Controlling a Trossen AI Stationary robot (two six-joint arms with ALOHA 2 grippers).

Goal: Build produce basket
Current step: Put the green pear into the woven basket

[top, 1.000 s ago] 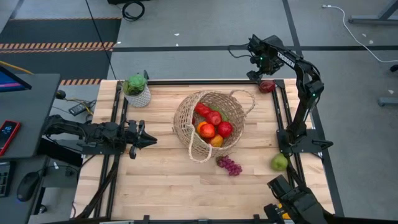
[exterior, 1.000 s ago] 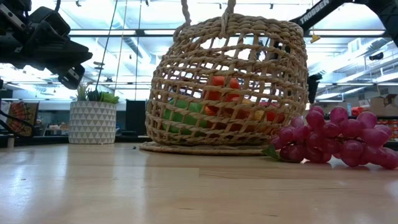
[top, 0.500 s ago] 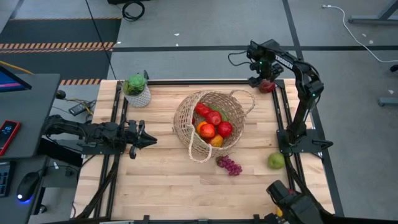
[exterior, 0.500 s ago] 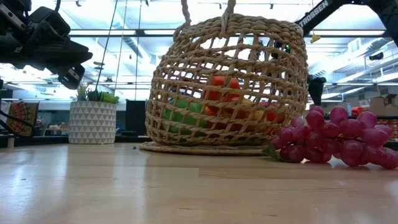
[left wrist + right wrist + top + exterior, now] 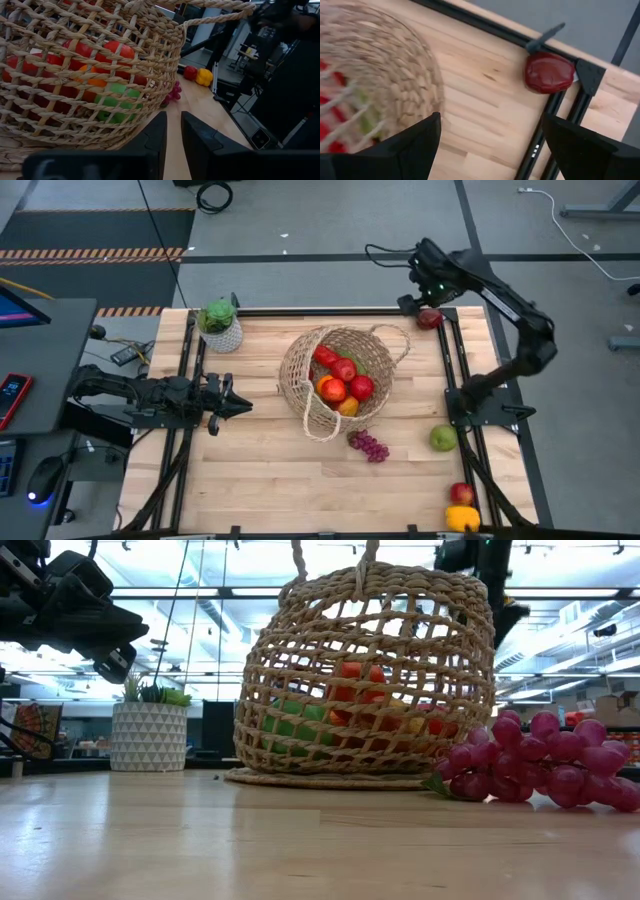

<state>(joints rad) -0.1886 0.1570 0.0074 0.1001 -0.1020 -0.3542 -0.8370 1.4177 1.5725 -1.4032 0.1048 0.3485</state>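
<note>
Wooden counter (image 5: 270,470) carries the basket (image 5: 335,380) mid-surface. Right pincer (image 5: 428,298), released, hovers above a red apple (image 5: 430,318) at the far corner: firm, smooth, best gripped across its middle. Left pincer (image 5: 235,407) waits clenched.

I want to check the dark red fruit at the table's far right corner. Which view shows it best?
The right wrist view: the dark red fruit shows large beyond the open right gripper's fingers. The high view shows it small. The low and left wrist views don't show it.

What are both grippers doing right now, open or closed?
Left gripper: closed, empty, left of the basket.
Right gripper: open, empty, near the red fruit.
</note>
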